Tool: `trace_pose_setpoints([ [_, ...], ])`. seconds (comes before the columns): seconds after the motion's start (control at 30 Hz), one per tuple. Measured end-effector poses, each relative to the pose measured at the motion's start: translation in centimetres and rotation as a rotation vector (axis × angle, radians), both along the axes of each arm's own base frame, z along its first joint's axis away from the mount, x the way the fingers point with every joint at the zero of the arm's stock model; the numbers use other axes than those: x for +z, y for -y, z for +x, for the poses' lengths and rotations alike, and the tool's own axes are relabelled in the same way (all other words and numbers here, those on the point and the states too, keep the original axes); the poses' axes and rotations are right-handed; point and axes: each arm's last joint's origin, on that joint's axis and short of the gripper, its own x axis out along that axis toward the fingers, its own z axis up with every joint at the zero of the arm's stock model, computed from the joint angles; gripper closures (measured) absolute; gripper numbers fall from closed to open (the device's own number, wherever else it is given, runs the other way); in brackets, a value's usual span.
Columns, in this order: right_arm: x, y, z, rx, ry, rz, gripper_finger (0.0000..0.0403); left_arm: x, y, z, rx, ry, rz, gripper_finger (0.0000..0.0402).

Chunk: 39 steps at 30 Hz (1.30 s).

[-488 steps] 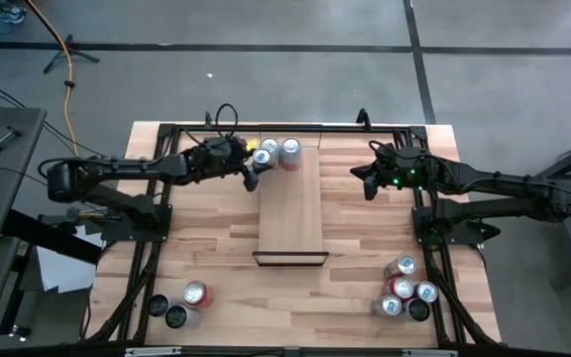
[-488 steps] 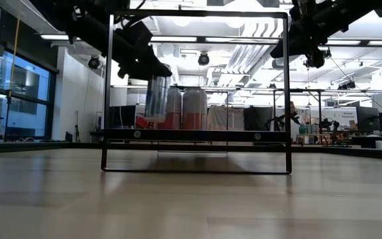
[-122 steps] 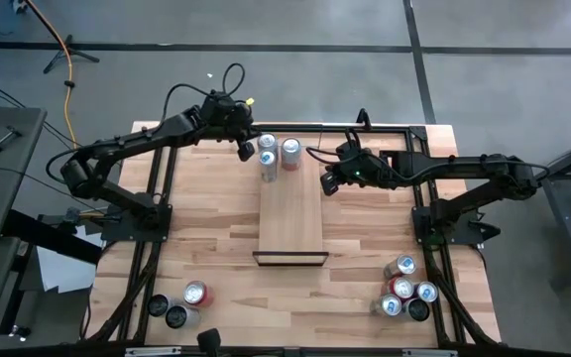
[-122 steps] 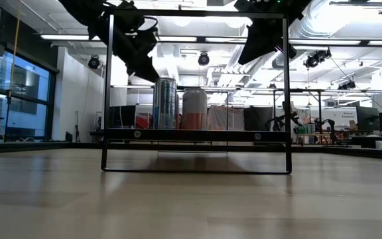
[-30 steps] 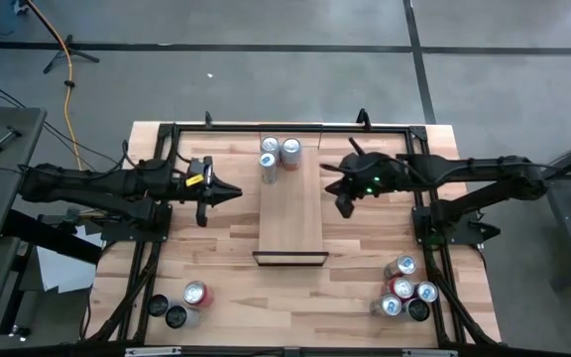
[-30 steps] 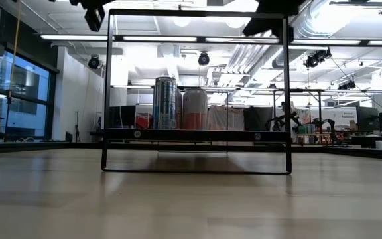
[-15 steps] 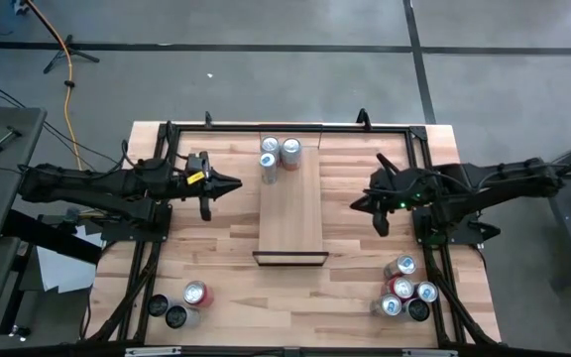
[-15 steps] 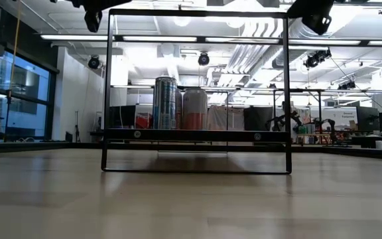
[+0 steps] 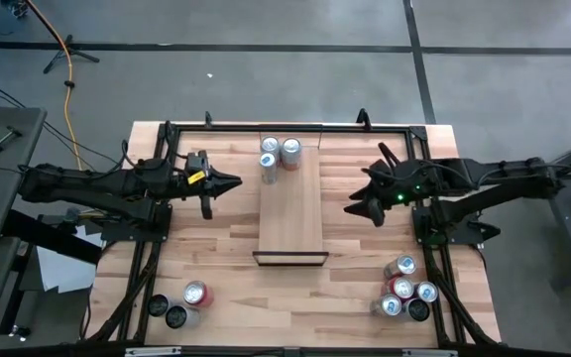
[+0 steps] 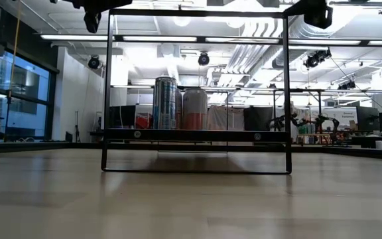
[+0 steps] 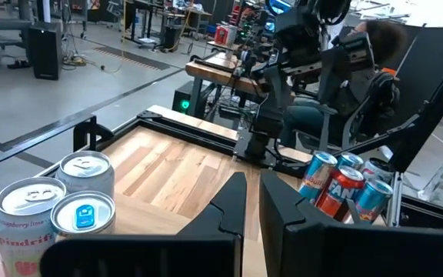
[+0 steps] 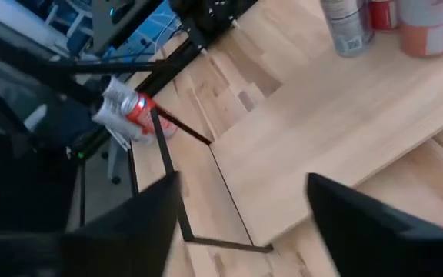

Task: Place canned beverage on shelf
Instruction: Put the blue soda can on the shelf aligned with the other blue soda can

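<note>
The shelf (image 9: 290, 213), a long light-wood plank with a black frame (image 10: 197, 93) at its near end, lies in the table's middle. Three cans (image 9: 278, 155) stand upright on its far end; they also show in the low view (image 10: 180, 103) and the left wrist view (image 11: 56, 208). My left gripper (image 9: 234, 181) hovers shut to the left of the shelf, pointing at it, its own fingers (image 11: 252, 211) together. My right gripper (image 9: 362, 210) hovers open to the right of the shelf, fingers (image 12: 156, 211) spread wide with nothing between them.
Loose cans stand in a cluster at the table's near left corner (image 9: 179, 303) and in a larger one at the near right corner (image 9: 405, 291). A black rail frame (image 9: 266, 127) runs around the table. Bare wood lies on both sides of the shelf.
My right gripper has moved toward the table's near side, rolled about its own line, and opened its fingers in the last half second. Two cans on the shelf have stayed where they were, and my left gripper has set the third down there.
</note>
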Motion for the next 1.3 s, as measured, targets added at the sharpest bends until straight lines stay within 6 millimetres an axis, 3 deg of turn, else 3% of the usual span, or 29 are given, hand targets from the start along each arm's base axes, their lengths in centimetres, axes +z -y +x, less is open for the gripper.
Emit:
trace_pose_setpoints([
  [0.13, 0.2, -0.1, 0.8, 0.02, -0.029, 0.057, 0.0046, 0.0, 0.0, 0.0, 0.015, -0.002, 0.002, 0.0401],
  [0.27, 0.4, -0.3, 0.7, 0.057, -0.13, 0.156, 0.0009, 0.0, -0.1, 0.0, 0.029, -0.002, 0.003, 0.0401],
  [0.4, 0.8, -0.3, -0.9, 0.048, -0.364, 0.304, 0.0006, 0.0, -0.1, 0.0, 0.031, 0.0, 0.003, 0.0401],
  [0.53, 0.3, -0.5, -3.9, -0.118, -0.694, 0.362, 0.0008, 0.0, -0.1, 0.0, 0.031, 0.0, 0.003, 0.0401],
  [0.67, -0.6, -2.0, -5.8, -0.26, -0.891, 0.413, 0.0008, 0.0, -0.1, 0.0, 0.031, 0.001, 0.002, 0.04],
  [0.97, -4.2, -5.8, -5.6, -0.407, -0.992, 0.477, 0.0009, 0.0, -0.1, 0.0, 0.031, 0.0, -0.005, 0.04],
  [1.3, -8.2, -8.0, -4.7, -0.49, -1.049, 0.505, 0.0009, 0.0, -0.1, -0.1, 0.032, 0.005, -0.016, 0.04],
])
